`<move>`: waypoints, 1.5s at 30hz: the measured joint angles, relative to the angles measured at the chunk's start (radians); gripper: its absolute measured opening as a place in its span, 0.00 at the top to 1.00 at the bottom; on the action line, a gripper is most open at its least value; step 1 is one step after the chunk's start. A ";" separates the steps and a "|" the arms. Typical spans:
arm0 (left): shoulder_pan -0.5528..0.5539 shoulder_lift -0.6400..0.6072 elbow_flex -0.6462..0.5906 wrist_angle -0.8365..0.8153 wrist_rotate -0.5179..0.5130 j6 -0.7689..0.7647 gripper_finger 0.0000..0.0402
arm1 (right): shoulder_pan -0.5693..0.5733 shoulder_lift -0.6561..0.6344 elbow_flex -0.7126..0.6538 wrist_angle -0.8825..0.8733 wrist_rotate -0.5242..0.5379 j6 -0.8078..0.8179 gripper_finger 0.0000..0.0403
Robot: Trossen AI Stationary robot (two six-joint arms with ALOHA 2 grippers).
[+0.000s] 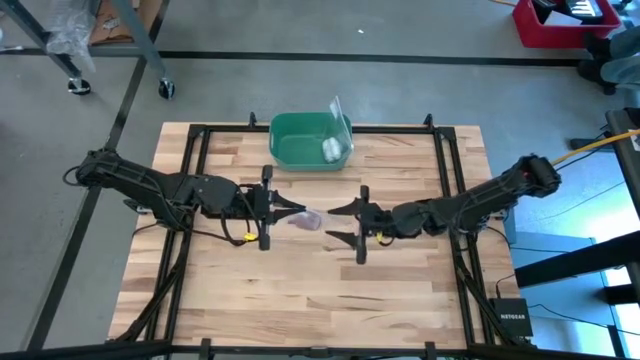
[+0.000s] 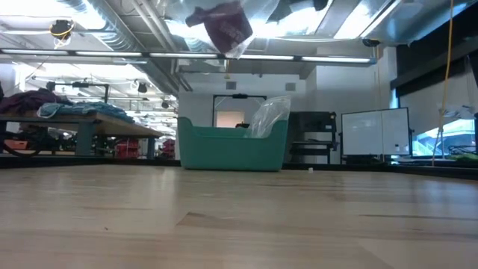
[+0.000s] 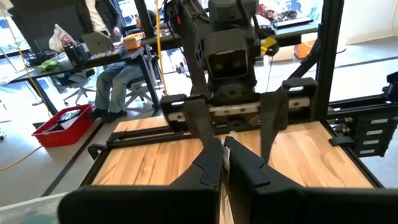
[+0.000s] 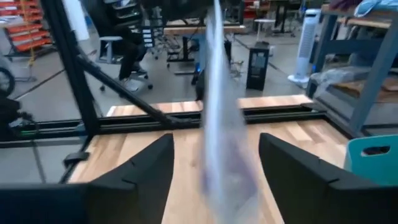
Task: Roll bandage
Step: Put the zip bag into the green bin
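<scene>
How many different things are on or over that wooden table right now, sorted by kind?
Robot arms with grippers: 2, the left gripper and the right gripper
Purple bandage in clear wrap: 1, the bandage, held up between the grippers
Green bin: 1, the bin
White roll: 1, the white roll, inside the bin
Total: 5

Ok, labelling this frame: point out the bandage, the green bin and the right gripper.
bandage point(image 1: 305, 219): high view, purple part between the grippers.
green bin point(image 1: 290, 152): high view, its near wall.
right gripper point(image 1: 338, 224): high view, midway between its open fingertips.
</scene>
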 joint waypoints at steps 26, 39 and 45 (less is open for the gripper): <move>0.109 -0.107 0.146 -0.489 -0.159 -0.104 0.65 | -0.144 0.043 -0.001 0.092 0.031 -0.096 0.99; 0.158 -0.386 -0.002 -0.656 -0.190 -0.188 0.58 | -0.607 0.125 -0.001 0.173 -0.057 0.072 0.99; 0.158 -0.388 -0.133 -0.548 -0.189 -0.190 0.58 | -0.703 0.291 -0.002 0.231 -0.119 0.254 1.00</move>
